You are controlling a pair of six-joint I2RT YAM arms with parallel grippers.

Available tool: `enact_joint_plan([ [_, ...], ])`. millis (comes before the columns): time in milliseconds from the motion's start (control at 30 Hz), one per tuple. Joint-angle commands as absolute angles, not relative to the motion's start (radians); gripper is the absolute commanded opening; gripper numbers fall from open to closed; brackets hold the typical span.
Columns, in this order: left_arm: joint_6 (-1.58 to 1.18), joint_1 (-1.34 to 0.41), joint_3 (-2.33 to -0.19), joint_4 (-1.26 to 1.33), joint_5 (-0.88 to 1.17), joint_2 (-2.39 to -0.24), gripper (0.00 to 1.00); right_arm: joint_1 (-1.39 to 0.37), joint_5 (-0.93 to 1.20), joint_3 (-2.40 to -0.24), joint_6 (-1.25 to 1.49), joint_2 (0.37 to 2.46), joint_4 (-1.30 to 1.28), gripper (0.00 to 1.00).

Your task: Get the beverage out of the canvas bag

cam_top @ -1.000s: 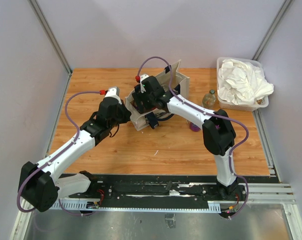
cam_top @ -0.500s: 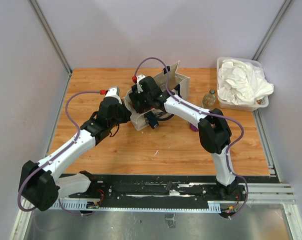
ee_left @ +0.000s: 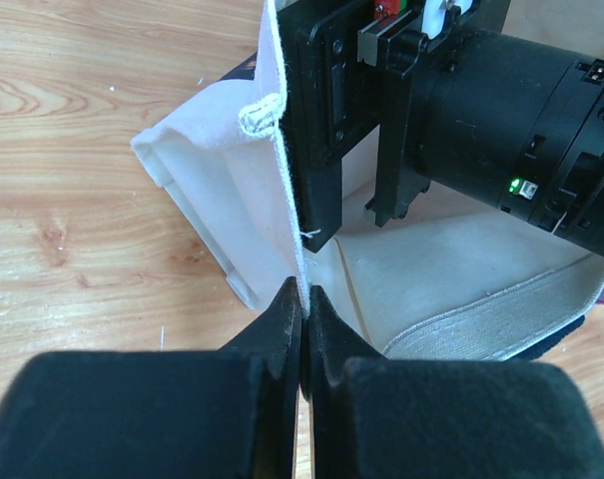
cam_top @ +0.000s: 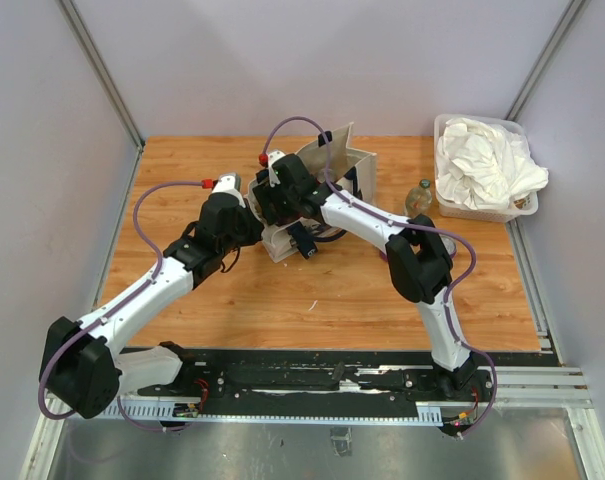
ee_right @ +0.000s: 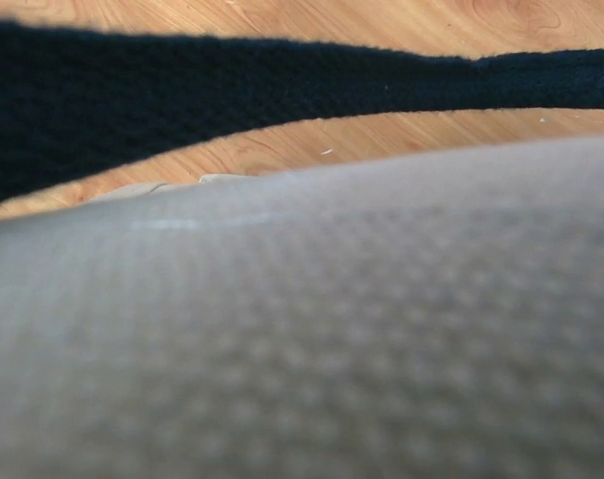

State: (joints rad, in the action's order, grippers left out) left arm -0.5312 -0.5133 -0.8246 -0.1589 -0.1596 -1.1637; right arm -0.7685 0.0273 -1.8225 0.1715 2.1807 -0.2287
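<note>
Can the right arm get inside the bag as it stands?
Likely yes. The left gripper pinches the bag by its rim, holding the mouth open, and the right gripper sits at that opening with jaws apart. Nothing visible blocks it, though the inside is hidden.

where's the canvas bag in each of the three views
top external: bag at the middle back of the table, under both wrists.
left wrist: bag fills the centre, its edge pinched by the left gripper.
right wrist: probably the blurred pale cloth across the lower frame, with the navy strap above.
shared landmark: the wooden table.
</note>
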Motion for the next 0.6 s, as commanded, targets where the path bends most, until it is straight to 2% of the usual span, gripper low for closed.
enact_joint_plan([
  [0, -0.524, -0.52, -0.823, -0.149, -0.106, -1.167, 0.04, -0.796, 0.039, -1.78, 0.186, 2.244, -0.256, 0.72],
  [100, -0.529, -0.52, -0.817, -0.141, -0.1, -1.172, 0.04, -0.795, 0.009, -1.757, 0.188, 2.241, -0.266, 0.62],
  [233, -0.531, -0.52, -0.815, -0.138, -0.1, -1.177, 0.04, -0.793, -0.024, -1.741, 0.187, 2.23, -0.289, 0.4],
  [300, -0.53, -0.52, -0.815, -0.134, -0.102, -1.179, 0.04, -0.793, -0.022, -1.739, 0.183, 2.221, -0.301, 0.03],
  [567, -0.523, -0.52, -0.807, -0.133, -0.118, -1.184, 0.04, -0.792, 0.028, -1.769, 0.14, 2.112, -0.288, 0.01],
])
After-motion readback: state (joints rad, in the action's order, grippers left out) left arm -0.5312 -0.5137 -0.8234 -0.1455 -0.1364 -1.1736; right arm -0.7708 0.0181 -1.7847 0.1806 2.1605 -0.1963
